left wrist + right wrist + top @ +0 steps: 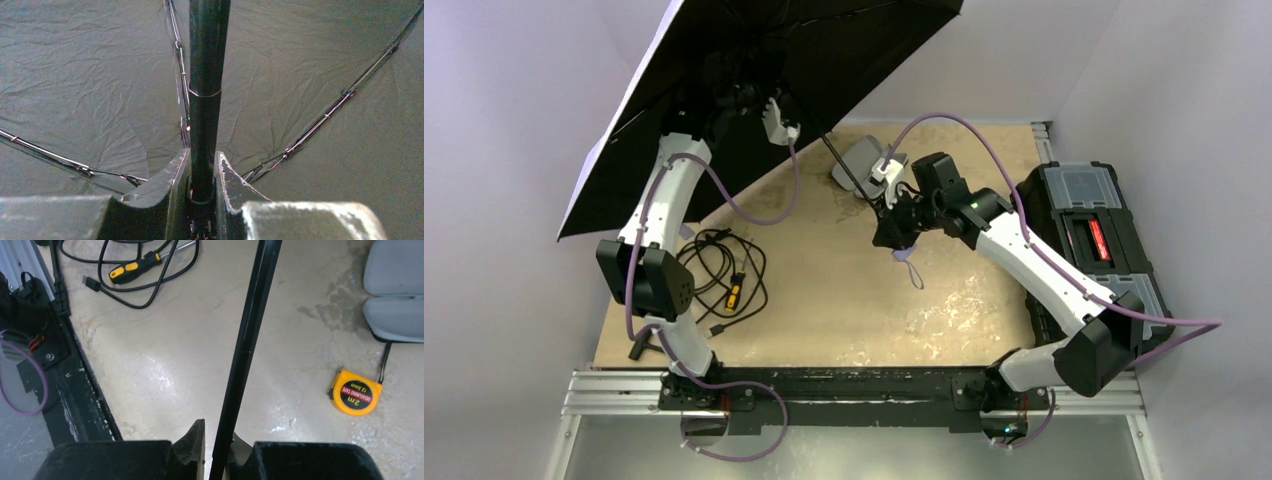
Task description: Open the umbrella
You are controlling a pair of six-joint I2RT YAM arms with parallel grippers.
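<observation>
Since both arms hold one thing, log the line between them first. Nearer to you, the right end effector (218, 434) is closed to a narrow slot on the thin lower shaft (247, 330) of the umbrella (754, 60), well above the tabletop (844, 300). Whether both pads bite, you cannot tell from its wrist view. From there the long axis climbs away and leftward, toward the back wall. At the far end of that axis the left end effector (202, 156) has its fingers pinched on the thicker upper tube, just under the canopy (654, 160). That canopy is spread, black underside facing the arms, tilted over the far-left corner.

Judgement: any further move runs along the shaft, so keep both grips in line. The left wrist view shows taut ribs (320, 117) that the overhead view loses in black. Only the overhead view shows the tilt. Runner latch: not visible.
</observation>
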